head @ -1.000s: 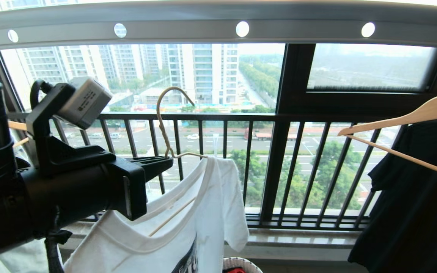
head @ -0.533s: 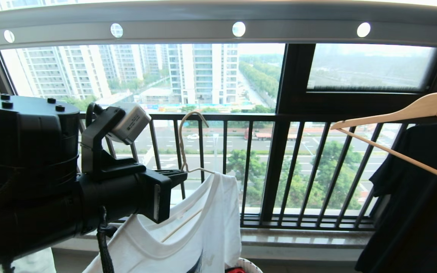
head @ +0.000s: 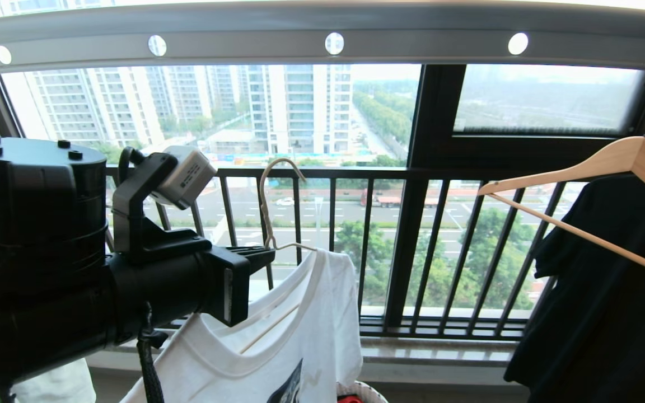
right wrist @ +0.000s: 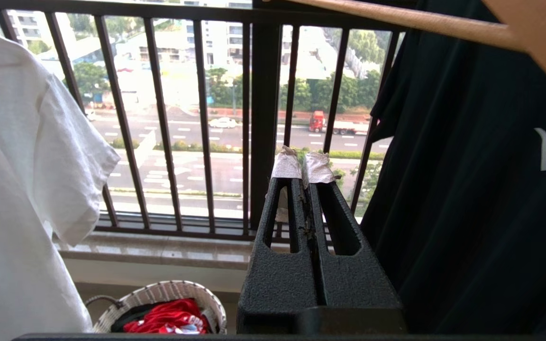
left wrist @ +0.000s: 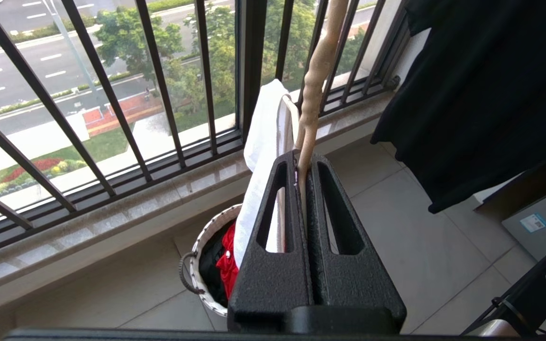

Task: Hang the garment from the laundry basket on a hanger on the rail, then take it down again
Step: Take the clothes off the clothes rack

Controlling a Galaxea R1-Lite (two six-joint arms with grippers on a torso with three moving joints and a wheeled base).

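Balcony window, grey rail (head: 322,25) overhead.
We note the left tool (head: 266,254) pinching the hanger (head: 266,207) bearing the T-shirt (head: 300,330), below the rail; right tool (right wrist: 301,166) pressed together, empty.

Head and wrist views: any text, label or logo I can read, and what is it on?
Nothing is legible.
White T-shirt: dark chest logo, cut off at the frame edge, unreadable.
Wrist camera on the left arm: printed label, too small.
Black shirt: a small white mark, no lettering.
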